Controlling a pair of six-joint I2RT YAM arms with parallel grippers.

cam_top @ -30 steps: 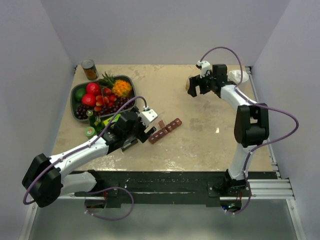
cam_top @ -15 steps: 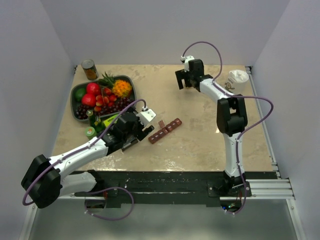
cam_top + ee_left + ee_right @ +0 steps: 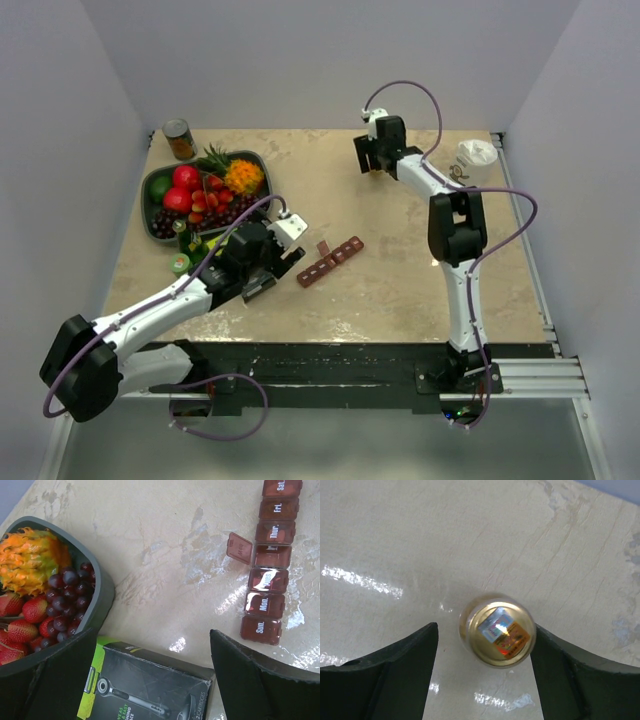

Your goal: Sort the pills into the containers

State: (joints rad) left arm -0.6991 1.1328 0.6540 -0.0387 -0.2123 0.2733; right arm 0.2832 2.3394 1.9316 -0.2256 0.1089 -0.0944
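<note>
The containers are a dark red weekday pill strip (image 3: 330,262) (image 3: 267,575) lying mid-table, with one lid (image 3: 239,547) flipped open. A small clear bottle with a gold cap (image 3: 497,632) stands upright at the back of the table. The pills inside it are hidden under the cap. My right gripper (image 3: 368,160) (image 3: 484,635) hangs over the bottle and straddles it. Its right finger is against the cap's edge and its left finger stands a gap away. My left gripper (image 3: 285,262) (image 3: 152,632) is wide open and holds nothing, just left of the strip.
A dark fruit bowl (image 3: 150,190) (image 3: 102,587) sits at the left with a brown-labelled tin can (image 3: 180,140) behind it. A black-and-green razor box (image 3: 145,685) lies under my left gripper. A white cup (image 3: 477,157) stands at the back right.
My right arm shifted a little left and down over the bottle, and its jaws have narrowed around it. My left gripper shifted slightly and stayed open.
</note>
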